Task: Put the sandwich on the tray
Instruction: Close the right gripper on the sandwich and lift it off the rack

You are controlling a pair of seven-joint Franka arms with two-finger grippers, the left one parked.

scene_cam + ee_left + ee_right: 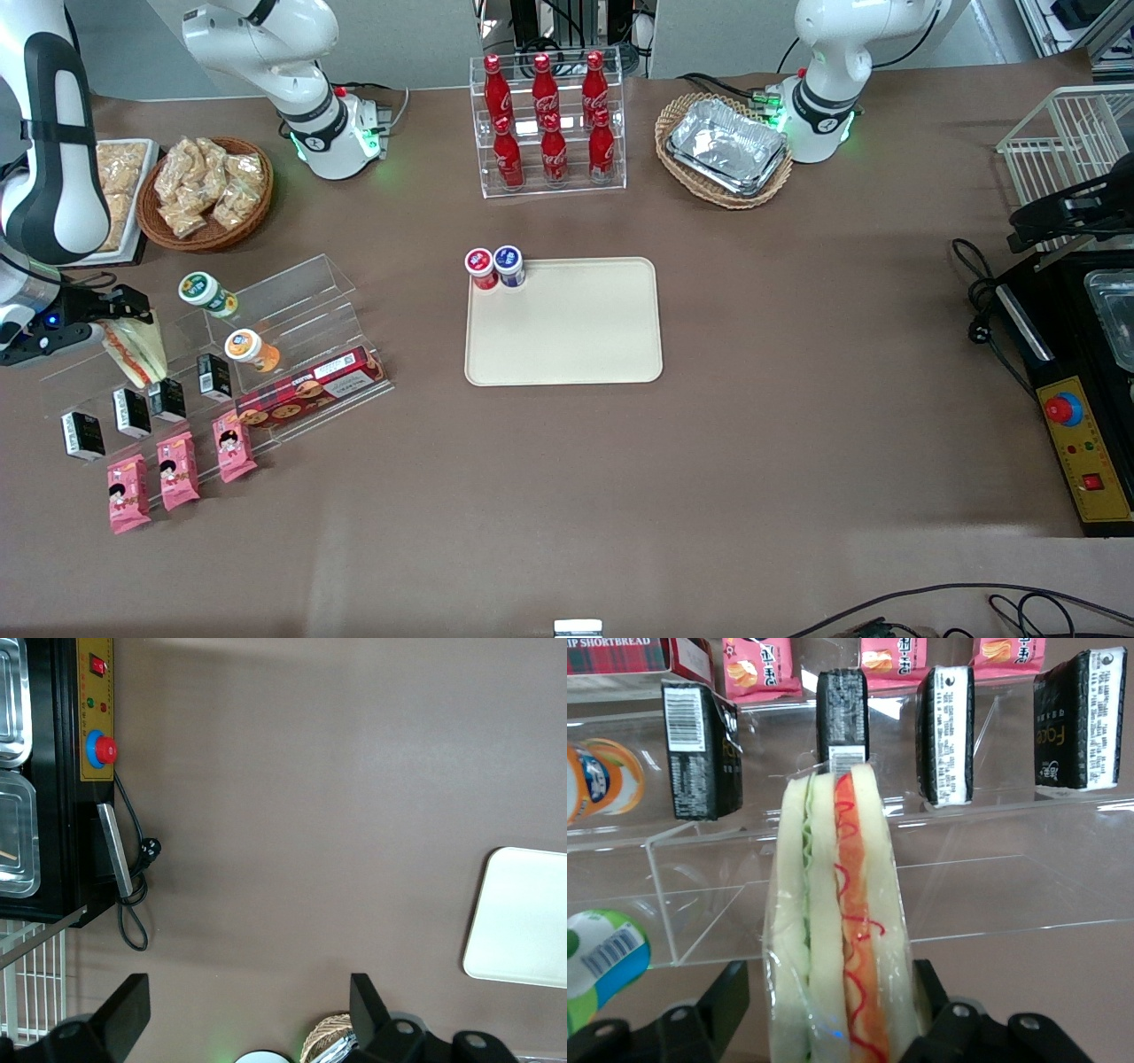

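Observation:
The sandwich (pixel 135 353) is a wedge of white bread with green and orange-red filling in clear wrap. It stands on the clear acrylic shelf (pixel 292 292) toward the working arm's end of the table. My right gripper (pixel 120 312) is at its upper end. In the right wrist view the gripper (pixel 831 981) is open and straddles the sandwich (pixel 837 930). One finger (pixel 926 988) is against the wrap and the other finger (pixel 731 992) stands a small gap away. The cream-beige tray (pixel 567 346) lies at the table's middle and also shows in the left wrist view (pixel 523 921).
Two small pots, red-lidded (pixel 480 266) and blue-lidded (pixel 508 263), stand at one tray corner. The shelf also holds black cartons (pixel 700 749), round cups (pixel 205 292), a biscuit box (pixel 310 390) and pink packets (pixel 177 470). A cola bottle rack (pixel 547 124) and a basket of foil trays (pixel 726 146) stand farther from the camera.

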